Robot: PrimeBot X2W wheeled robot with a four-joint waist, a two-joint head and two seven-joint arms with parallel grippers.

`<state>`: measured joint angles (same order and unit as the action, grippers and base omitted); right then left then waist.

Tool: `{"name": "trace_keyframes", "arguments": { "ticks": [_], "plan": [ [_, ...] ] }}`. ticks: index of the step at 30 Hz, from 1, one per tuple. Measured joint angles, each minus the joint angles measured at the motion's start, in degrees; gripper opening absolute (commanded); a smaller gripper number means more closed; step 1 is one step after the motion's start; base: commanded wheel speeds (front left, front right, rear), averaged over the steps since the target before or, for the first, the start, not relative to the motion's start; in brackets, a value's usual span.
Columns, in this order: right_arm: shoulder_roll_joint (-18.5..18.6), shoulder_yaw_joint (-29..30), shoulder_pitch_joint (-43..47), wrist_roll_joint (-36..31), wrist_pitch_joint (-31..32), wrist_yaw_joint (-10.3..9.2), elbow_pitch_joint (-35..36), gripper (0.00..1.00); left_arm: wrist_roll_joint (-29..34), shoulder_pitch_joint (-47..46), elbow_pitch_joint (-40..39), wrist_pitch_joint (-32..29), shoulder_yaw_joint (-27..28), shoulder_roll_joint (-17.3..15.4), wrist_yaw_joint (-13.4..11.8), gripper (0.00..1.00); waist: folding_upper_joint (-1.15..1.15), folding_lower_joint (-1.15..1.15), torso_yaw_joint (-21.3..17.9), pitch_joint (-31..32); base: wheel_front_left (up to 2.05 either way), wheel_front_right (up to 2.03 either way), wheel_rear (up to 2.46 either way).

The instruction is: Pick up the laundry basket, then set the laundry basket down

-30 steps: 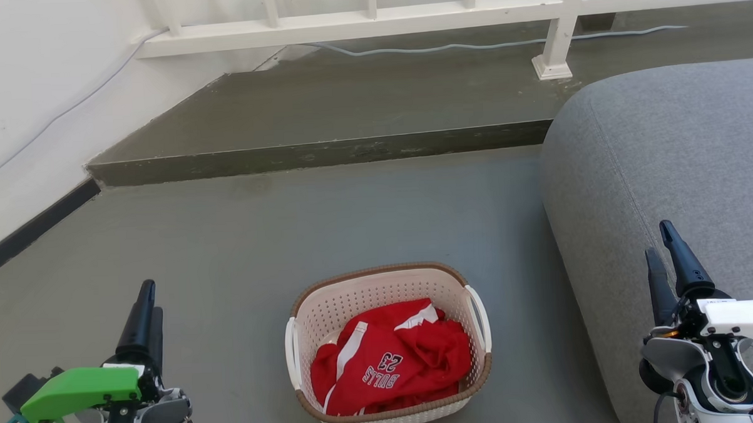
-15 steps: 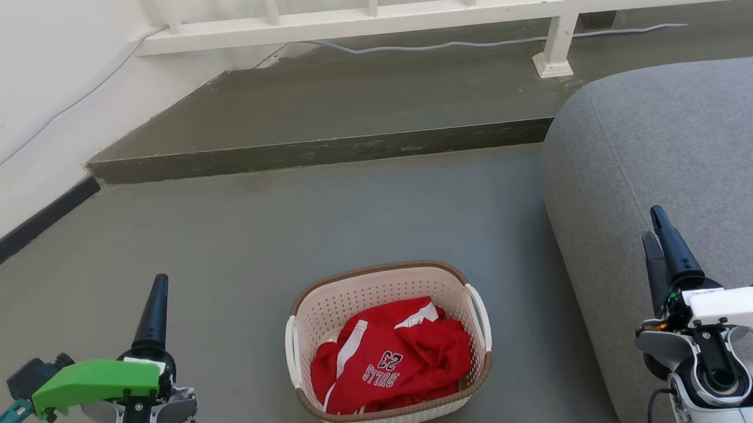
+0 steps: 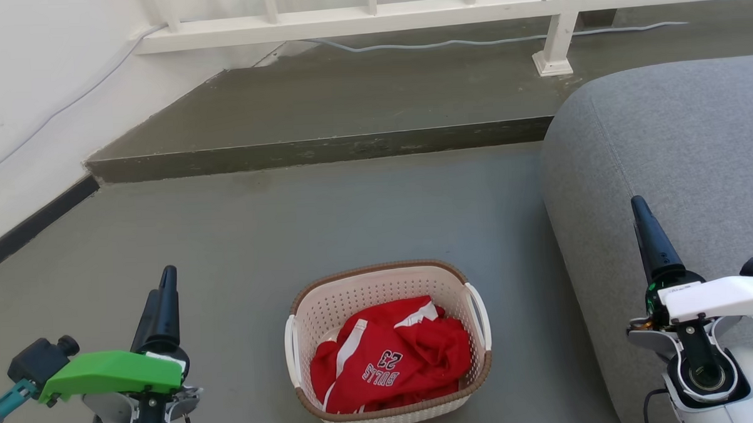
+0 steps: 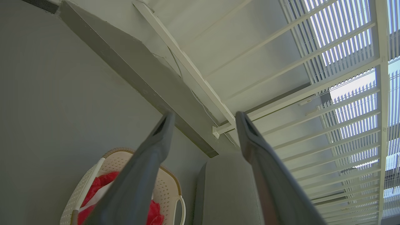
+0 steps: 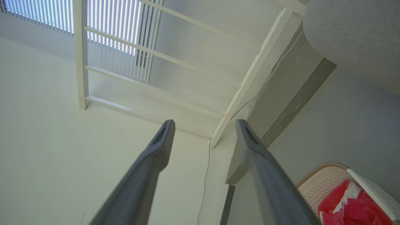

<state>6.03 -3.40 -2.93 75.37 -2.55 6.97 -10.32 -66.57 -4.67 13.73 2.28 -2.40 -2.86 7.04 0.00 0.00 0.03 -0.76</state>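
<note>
Down at the left, the left gripper (image 3: 164, 275) with two long dark fingers points up over the smooth grey floor (image 3: 258, 228). Its fingers are wide apart and hold nothing. It hangs well apart from the basket.

Next comes the small rounded cream plastic laundry basket (image 3: 379, 291) with little holes in its walls, a brown woven-look rim and white side handles. It stands upright on the floor, between the two grippers and near the big grey cloth sofa (image 3: 675, 151). A crumpled red shirt (image 3: 388, 355) with white stripes and white letters lies inside it.

Over at the right, the right gripper (image 3: 637, 205) points up in front of the sofa. Its dark fingers are wide apart too, and nothing is between them.

Behind it all is a low grey step (image 3: 316, 107) and a white railing (image 3: 369, 14).
</note>
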Motion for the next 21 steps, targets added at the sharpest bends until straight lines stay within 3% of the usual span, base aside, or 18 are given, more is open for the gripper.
{"name": "trace_keyframes", "arguments": {
  "ticks": [21],
  "plan": [
    [3.15,-3.57,-0.21,-20.12,-4.24,0.02,0.44,1.0,23.04,-0.09,-1.33,4.44,-4.47,-0.09,-1.26,1.0,0.0,0.0,-0.17,-0.31,0.0,0.0,0.0]
  ]
}}
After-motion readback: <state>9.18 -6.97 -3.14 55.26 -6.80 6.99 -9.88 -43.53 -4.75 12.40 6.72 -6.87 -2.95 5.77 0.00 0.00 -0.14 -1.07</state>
